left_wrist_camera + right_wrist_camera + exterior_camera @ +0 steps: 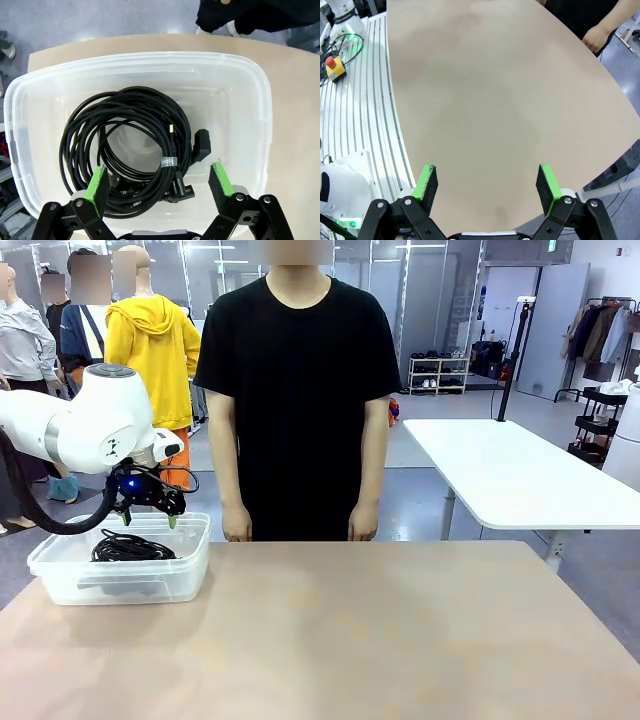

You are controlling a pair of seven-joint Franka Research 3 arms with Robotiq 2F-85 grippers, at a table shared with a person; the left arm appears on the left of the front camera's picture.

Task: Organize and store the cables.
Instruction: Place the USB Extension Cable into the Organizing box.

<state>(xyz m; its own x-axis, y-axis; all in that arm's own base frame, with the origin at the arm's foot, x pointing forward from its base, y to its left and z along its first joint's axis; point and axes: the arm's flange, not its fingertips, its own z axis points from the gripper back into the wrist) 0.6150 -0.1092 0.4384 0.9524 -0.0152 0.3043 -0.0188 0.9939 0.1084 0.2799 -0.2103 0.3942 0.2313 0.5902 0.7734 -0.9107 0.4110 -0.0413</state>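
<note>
Black coiled cables (127, 150) lie in a clear plastic bin (250, 125), with a plug end (201, 145) and a small tie showing. From the front, the bin (190, 565) sits at the table's far left with the cables (130, 548) inside. My left gripper (150, 523) hovers just above the bin, open and holding nothing; in its wrist view the left gripper (159, 180) looks straight down on the coils. Over bare tabletop, my right gripper (487, 182) stands open with nothing between its fingers.
A person in a black shirt (297, 390) stands at the far edge, hands (237, 523) hanging at their sides. One hand (596, 37) shows at the table's edge in the right wrist view. The wooden table (380, 630) stretches wide to the right of the bin.
</note>
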